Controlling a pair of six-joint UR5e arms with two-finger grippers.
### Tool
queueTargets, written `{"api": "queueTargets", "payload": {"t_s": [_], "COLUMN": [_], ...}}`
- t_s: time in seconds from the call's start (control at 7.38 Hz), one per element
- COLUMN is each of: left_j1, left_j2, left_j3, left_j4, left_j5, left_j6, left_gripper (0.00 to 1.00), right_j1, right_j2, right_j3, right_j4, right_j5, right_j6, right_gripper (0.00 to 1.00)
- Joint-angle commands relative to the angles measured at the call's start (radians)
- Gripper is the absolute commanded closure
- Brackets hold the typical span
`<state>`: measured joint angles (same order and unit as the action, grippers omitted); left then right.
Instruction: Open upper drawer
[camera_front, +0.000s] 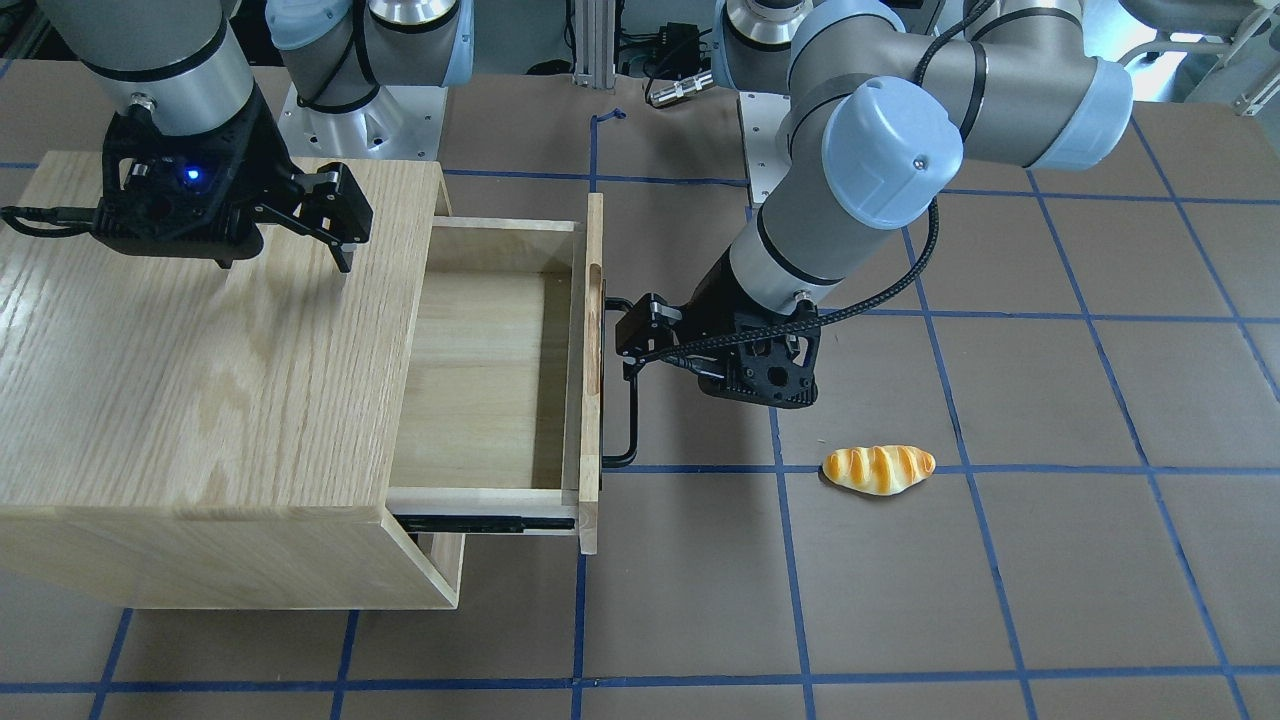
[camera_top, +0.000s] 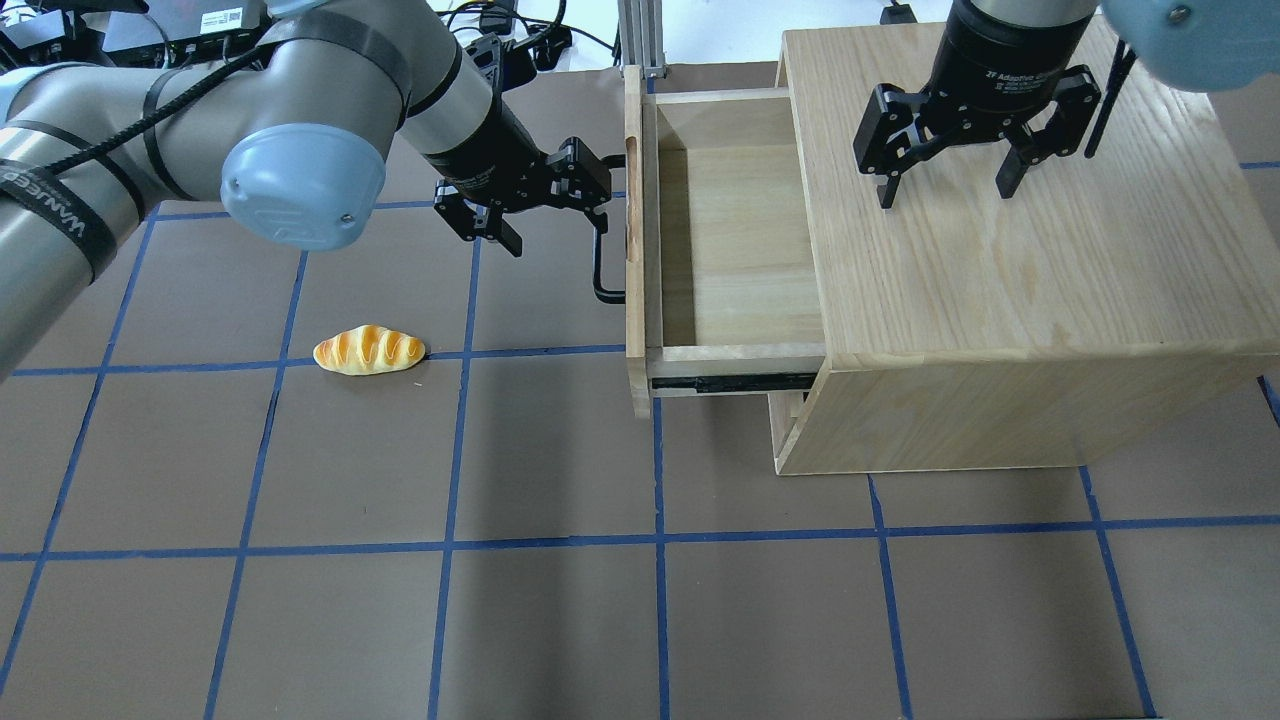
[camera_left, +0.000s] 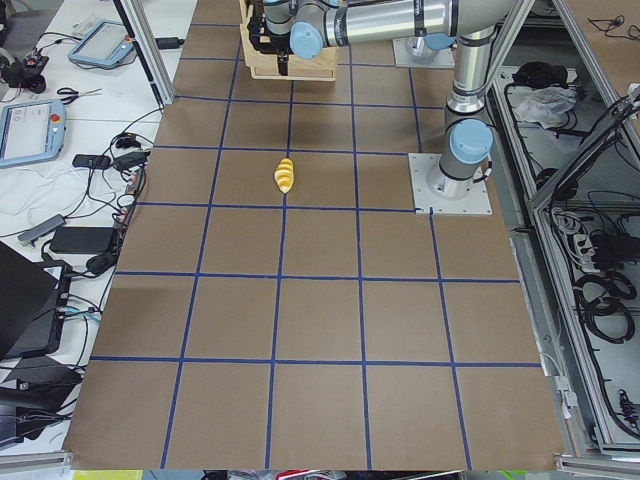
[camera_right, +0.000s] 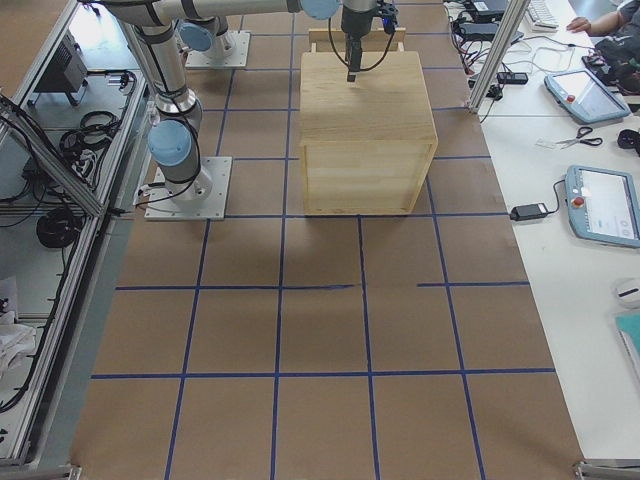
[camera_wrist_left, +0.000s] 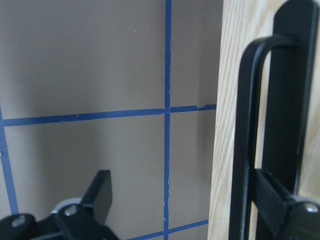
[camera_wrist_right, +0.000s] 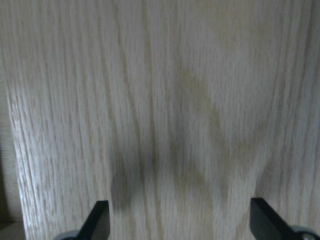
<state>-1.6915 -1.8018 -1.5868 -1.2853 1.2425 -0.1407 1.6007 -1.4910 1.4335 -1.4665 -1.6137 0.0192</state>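
The upper drawer (camera_top: 740, 230) stands pulled well out of the oak cabinet (camera_top: 1050, 250), its inside bare. It also shows in the front view (camera_front: 490, 370). Its front panel (camera_front: 592, 370) carries a black bar handle (camera_top: 603, 262) and a slot cutout. My left gripper (camera_top: 548, 200) is open at the handle's far end. In the left wrist view the handle (camera_wrist_left: 246, 125) runs just inside one finger (camera_wrist_left: 272, 195), not clamped. My right gripper (camera_top: 945, 190) is open and empty just above the cabinet top, which fills the right wrist view (camera_wrist_right: 182, 125).
A toy bread roll (camera_top: 368, 350) lies on the brown mat left of the drawer; it also shows in the front view (camera_front: 879, 469). The lower drawer (camera_top: 785, 420) sits almost fully in. Blue tape lines grid the mat.
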Motion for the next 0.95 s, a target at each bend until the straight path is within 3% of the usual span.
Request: {"api": "queueTargets", "payload": {"t_s": [0.0, 0.54, 0.81], "left_j1": [0.039, 0.049, 0.154], "left_j2": [0.016, 0.039, 0.093], "left_j3": [-0.002, 0.007, 0.033], "left_j4": [-0.057, -0.066, -0.179], "left_j5": [0.000, -0.003, 0.009], "left_j6": [0.051, 0.055, 0.160], "left_gripper": [0.00, 0.00, 0.00], "right_j1": [0.001, 0.001, 0.001], "right_j2": [0.000, 0.000, 0.000], "right_j3": [-0.001, -0.001, -0.001], "right_j4": [0.000, 0.000, 0.000], "right_j5": [0.000, 0.000, 0.000], "right_j6": [0.001, 0.001, -0.001], "right_gripper": [0.00, 0.00, 0.00]}}
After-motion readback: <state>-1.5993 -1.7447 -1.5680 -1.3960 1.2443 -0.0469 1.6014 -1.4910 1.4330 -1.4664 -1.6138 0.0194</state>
